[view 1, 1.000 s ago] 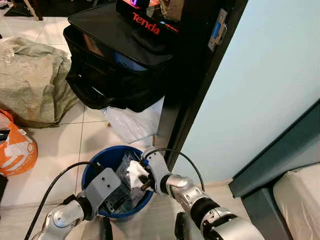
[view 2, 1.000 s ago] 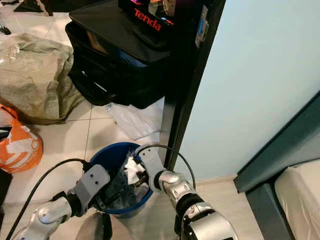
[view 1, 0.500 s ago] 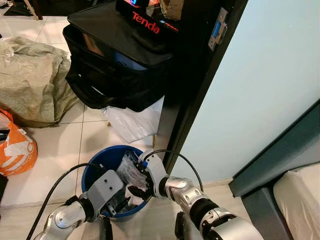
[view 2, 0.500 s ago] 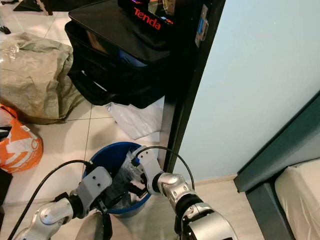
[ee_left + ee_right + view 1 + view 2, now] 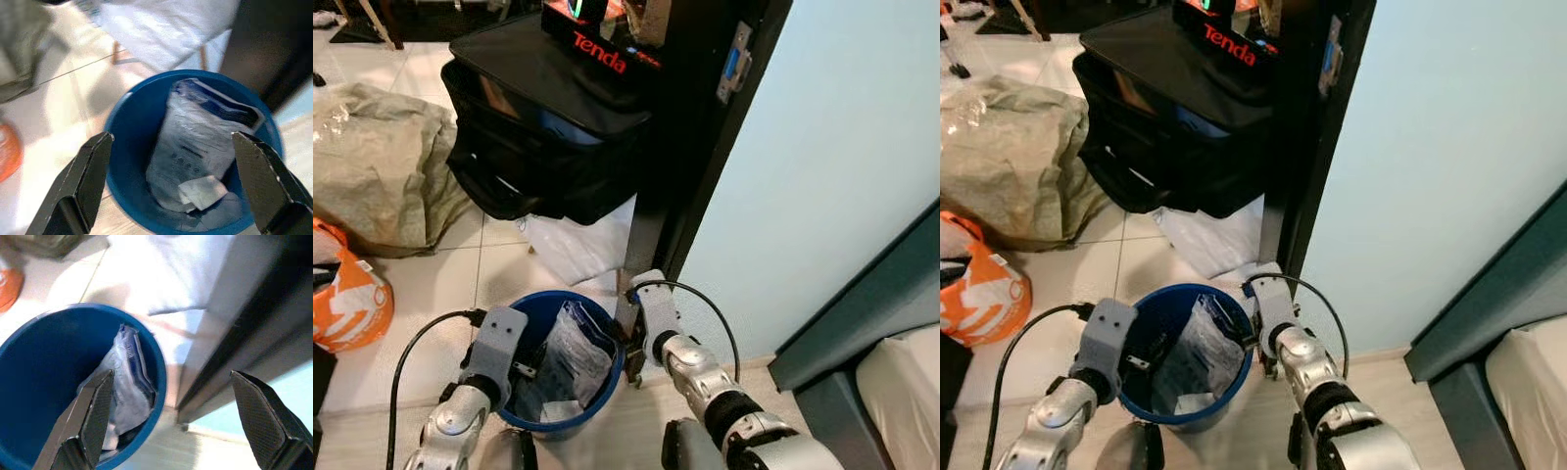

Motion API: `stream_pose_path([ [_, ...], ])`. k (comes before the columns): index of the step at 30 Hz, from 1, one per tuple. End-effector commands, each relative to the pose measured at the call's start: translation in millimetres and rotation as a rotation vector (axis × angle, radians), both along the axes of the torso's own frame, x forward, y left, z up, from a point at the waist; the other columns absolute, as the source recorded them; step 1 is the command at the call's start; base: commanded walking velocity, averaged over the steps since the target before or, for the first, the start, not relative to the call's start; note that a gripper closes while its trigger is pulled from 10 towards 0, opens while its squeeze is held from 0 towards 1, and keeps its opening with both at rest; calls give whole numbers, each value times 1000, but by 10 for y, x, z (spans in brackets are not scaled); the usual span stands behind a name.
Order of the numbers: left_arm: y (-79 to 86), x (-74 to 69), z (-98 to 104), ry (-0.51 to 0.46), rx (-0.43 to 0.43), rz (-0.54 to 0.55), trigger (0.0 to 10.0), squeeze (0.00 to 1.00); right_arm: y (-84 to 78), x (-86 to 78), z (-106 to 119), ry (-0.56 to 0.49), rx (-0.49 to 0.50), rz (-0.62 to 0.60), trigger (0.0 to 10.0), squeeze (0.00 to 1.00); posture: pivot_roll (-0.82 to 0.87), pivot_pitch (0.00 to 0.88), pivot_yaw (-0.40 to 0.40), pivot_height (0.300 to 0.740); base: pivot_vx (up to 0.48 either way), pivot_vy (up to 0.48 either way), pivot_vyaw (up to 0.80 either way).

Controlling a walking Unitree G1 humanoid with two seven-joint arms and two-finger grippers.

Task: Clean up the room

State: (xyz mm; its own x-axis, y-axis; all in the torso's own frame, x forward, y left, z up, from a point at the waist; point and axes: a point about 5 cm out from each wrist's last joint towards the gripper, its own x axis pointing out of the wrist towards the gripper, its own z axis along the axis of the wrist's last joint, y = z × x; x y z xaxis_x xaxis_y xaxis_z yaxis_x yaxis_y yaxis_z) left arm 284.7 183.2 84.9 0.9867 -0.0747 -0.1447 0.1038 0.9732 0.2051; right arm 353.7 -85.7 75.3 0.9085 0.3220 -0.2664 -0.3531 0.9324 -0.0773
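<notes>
Tiled floor (image 5: 431,284) holds one blue bin (image 5: 128,147) with one plastic packet (image 5: 195,142)

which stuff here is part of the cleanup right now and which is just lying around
In the job:
- round blue plastic bin
- crinkled clear plastic packet inside it
- small white crumpled paper at its bottom
- left gripper, open over the bin
- right gripper, open at the rim

Lying about:
- black fabric bag
- orange plastic bag
- beige sack
- white plastic bag

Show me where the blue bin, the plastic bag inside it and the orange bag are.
Blue bin (image 5: 612,373): left eye view, on its right rim.
Plastic bag (image 5: 195,142): left wrist view, on the middle of its face.
Orange bag (image 5: 347,308): left eye view, on its orange side.
</notes>
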Motion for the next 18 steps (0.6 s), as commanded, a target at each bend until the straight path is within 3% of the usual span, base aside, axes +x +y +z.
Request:
stream_pose_path([
  [1,-23,-67,-165,63,-8,34,10000,0,-57,-67,-77,-14,4,-30,10000,0,42,137,-51,594,0,0,0],
  [7,-217,-86,-277,85,-54,85,10000,0,-280,-304,-318,-20,-23,-113,10000,0,8,112,-19,594,0,0,0],
  [18,-272,-55,-248,65,-72,101,10000,0,-439,-434,-394,-24,62,-163,10000,0,-4,107,-23,594,0,0,0],
])
